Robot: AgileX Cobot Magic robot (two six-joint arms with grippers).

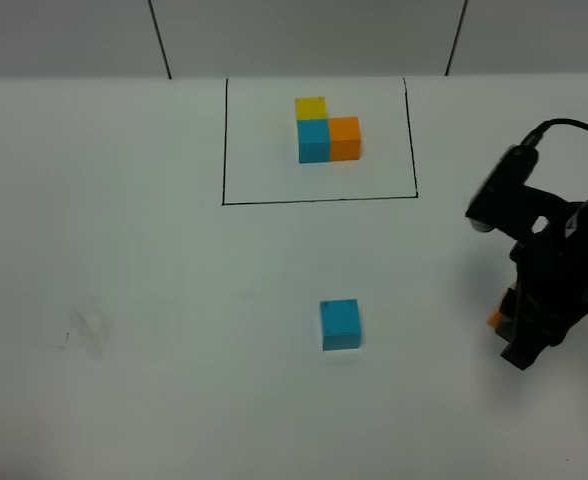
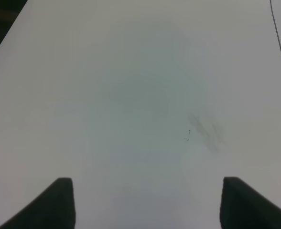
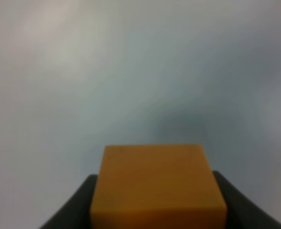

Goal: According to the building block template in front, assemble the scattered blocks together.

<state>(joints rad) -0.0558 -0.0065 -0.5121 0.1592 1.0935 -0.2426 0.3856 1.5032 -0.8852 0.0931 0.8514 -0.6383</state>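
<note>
no readable text, no labels, no brands, no numbers or signs anywhere

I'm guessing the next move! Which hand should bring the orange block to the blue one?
Right. The right hand grips the orange block, near the loose cyan block. The left hand is open and empty.

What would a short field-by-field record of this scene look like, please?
template: yellow, cyan and orange cube cluster inside black drawn rectangle
loose cyan cube: on white table, outside the frame
loose orange cube: held in right end effector
left end effector: open, empty
loose yellow cube: partly in view at the right edge, mostly hidden behind the right arm
</note>
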